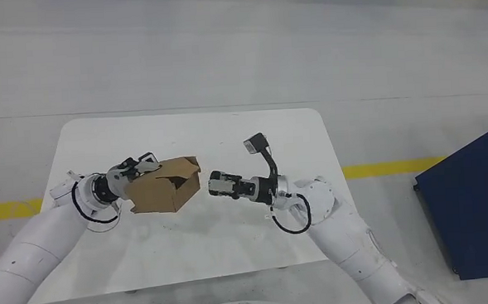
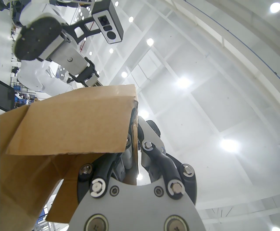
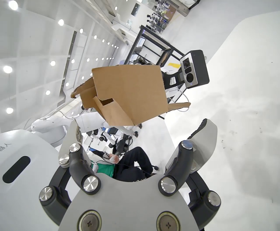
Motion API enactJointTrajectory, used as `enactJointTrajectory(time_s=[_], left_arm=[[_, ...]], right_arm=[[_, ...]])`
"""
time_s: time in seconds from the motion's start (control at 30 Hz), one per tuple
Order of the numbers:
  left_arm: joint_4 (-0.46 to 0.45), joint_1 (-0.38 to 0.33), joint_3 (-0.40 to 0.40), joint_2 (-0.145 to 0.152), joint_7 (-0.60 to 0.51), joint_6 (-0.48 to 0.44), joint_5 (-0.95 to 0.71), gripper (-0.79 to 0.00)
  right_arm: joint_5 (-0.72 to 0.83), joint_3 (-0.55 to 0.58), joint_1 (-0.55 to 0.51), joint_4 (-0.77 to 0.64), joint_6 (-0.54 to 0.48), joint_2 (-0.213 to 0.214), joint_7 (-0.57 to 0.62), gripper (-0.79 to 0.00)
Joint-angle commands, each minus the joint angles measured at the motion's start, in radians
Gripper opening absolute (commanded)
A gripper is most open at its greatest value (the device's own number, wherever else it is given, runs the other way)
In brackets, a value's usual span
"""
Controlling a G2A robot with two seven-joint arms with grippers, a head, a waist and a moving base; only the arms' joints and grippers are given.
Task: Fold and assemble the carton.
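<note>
Left gripper (image 2: pixel 136 135) is pinching a wall of the carton (image 1: pixel 167 186); right gripper (image 1: pixel 215 185) is pointing at it, fingers spread, carton just beyond fingertips.

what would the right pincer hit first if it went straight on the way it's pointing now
Most likely the brown cardboard carton, which the left pincer holds by an edge. The open right pincer points at the carton's flapped end, with a gap between them. Depth is hard to judge, so it could pass slightly off-centre.
</note>
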Motion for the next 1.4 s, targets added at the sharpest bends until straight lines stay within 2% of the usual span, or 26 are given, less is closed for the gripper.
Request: enactJointTrajectory(time_s=[0.0, 0.23, 0.47, 0.87, 1.0, 1.23, 1.37], left_arm=[[-0.007, -0.001, 0.005, 0.000, 0.000, 0.007, 0.000, -0.785], [-0.018, -0.001, 0.029, 0.004, 0.000, 0.006, 0.019, -0.785], [-0.018, -0.008, 0.044, 0.007, 0.000, 0.003, 0.015, -0.785], [-0.044, -0.005, 0.065, 0.019, 0.000, 0.004, 0.014, -0.785], [-0.043, -0.007, 0.067, 0.023, 0.000, 0.001, 0.009, -0.785], [0.008, -0.012, 0.058, 0.026, 0.000, -0.059, 0.014, -0.785], [0.026, -0.018, 0.064, 0.022, 0.000, -0.071, 0.017, -0.785]], right_arm=[[-0.013, -0.007, 0.011, 0.002, 0.032, -0.002, -0.015, 0.000], [-0.021, -0.044, 0.055, 0.024, 0.121, -0.009, -0.029, 0.000], [-0.053, -0.073, 0.077, 0.032, 0.144, -0.011, 0.011, 0.000], [-0.086, -0.117, 0.119, 0.053, 0.210, -0.018, 0.009, 0.000], [-0.074, -0.109, 0.113, 0.050, 0.191, -0.017, 0.009, 0.000], [-0.011, -0.049, 0.047, 0.017, 0.068, -0.003, 0.069, 0.000], [-0.044, -0.044, 0.026, -0.001, 0.033, 0.002, 0.092, 0.000]])
